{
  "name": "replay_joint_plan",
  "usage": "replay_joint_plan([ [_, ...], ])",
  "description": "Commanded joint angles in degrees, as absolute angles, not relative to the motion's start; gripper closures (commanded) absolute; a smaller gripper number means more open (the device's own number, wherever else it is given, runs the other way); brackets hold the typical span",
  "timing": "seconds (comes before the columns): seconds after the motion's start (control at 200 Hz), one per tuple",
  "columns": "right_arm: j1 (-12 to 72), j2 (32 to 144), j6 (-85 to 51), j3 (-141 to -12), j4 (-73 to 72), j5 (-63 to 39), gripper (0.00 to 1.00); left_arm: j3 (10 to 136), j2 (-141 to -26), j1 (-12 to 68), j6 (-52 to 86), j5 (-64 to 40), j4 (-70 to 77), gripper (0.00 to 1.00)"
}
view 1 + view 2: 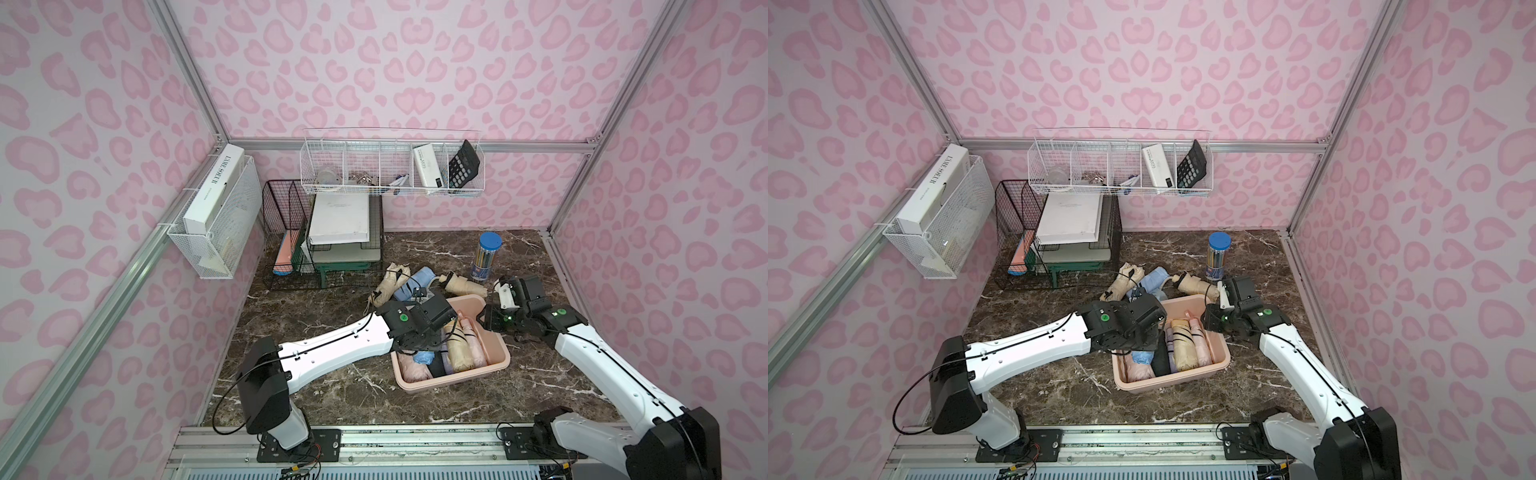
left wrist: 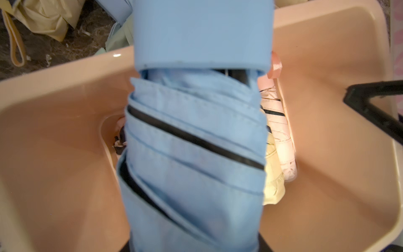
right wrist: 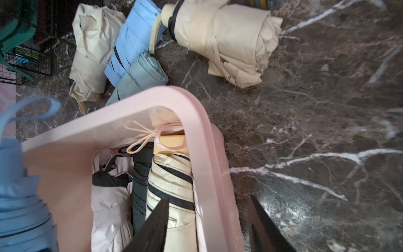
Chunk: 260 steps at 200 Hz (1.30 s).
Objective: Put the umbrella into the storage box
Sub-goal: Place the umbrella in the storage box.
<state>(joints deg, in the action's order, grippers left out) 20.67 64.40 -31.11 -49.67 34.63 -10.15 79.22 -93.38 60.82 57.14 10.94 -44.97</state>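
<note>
The pale pink storage box (image 1: pixel 440 384) (image 1: pixel 1160 384) sits on the dark marble table and holds several folded umbrellas lying side by side. My left gripper (image 2: pixel 194 246) is shut on a light blue folded umbrella (image 2: pixel 196 141) and holds it over the left part of the box (image 2: pixel 54 152); the umbrella hides the fingers. My right gripper (image 3: pixel 209 198) is open and straddles the box's right wall (image 3: pixel 174 98), one finger inside and one outside. In the right wrist view the blue umbrella (image 3: pixel 19 196) shows at the edge.
Behind the box lie loose folded umbrellas: a beige one (image 1: pixel 463 284), another beige one (image 1: pixel 390 282) and a blue one (image 1: pixel 413 282). A blue-lidded pencil tub (image 1: pixel 484 255) stands at the back right. A black wire file rack (image 1: pixel 299 241) and white wire baskets (image 1: pixel 390 170) are at the back.
</note>
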Motion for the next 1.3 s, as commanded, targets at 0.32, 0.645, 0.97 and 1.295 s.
replay_joint_plan([
  [0.32, 20.7, 57.9, -32.9, -48.2, 32.1, -4.7, 0.45, 78.4, -97.0, 61.8, 70.8, 8.6, -41.1, 0.75],
  [0.645, 20.6, 57.0, -33.2, -47.5, 31.4, -4.9, 0.44, 83.1, -96.0, 63.3, 64.4, 22.1, -45.6, 0.75],
  [0.97, 20.7, 56.4, -33.9, -47.2, 31.0, -5.3, 0.43, 78.1, -87.7, 64.9, 69.6, 17.2, -45.4, 0.75],
  [1.295, 20.7, 53.3, -35.0, -45.3, 30.4, -5.2, 0.43, 76.7, -90.2, 64.7, 73.4, 10.1, -41.2, 0.74],
])
